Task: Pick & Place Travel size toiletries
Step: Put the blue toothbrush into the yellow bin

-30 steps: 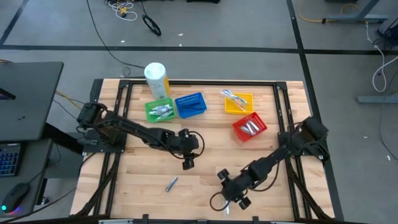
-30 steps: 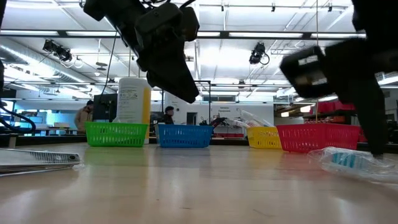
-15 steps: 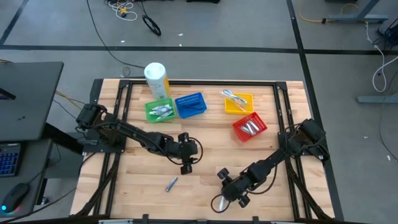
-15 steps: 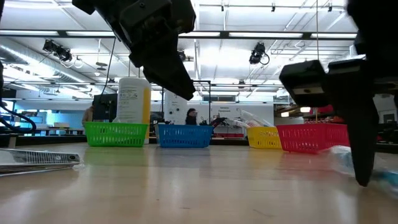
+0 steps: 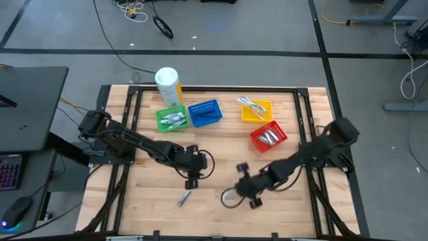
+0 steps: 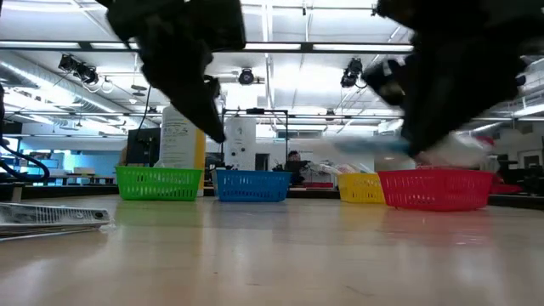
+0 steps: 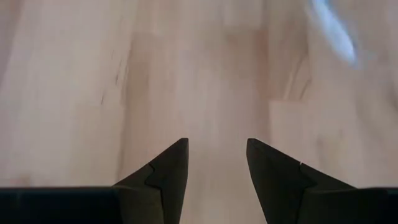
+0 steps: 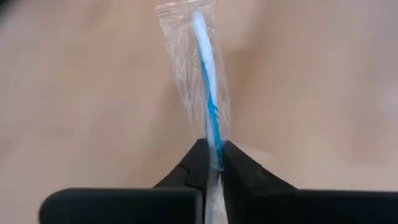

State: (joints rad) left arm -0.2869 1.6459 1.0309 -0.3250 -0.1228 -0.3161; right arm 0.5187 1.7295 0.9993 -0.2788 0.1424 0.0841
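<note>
A blue-and-white toothbrush in a clear wrapper (image 8: 204,74) is held by my right gripper (image 8: 211,158), which is shut on it. That gripper (image 5: 253,199) is near the middle of the table's front half and shows blurred in the low view (image 6: 442,127), raised above the wood. A small silver tube (image 5: 184,198) lies flat on the table near the front, also in the low view (image 6: 51,217). My left gripper (image 5: 189,182) hovers just beyond the tube, open and empty (image 7: 217,155). My right gripper pinches the wrapped toothbrush near one end (image 8: 213,144) between its two fingers. The rest of the toothbrush and its wrapper run on past the fingertips, in line with the fingers. In the low view it is lifted clear of the table.
Four mesh baskets stand across the far half: green (image 5: 172,118), blue (image 5: 204,112), yellow (image 5: 256,109) and red (image 5: 268,136), the green, yellow and red ones with small items inside. A large white-and-yellow bottle (image 5: 168,86) stands behind the green one. Bare wood lies between the baskets and the grippers.
My right gripper has shut on the wrapped toothbrush near the table's near edge, then risen and moved toward the far edge with it; the toothbrush is now clear of the table. My left gripper has drifted toward the near edge and the tube, staying open.
</note>
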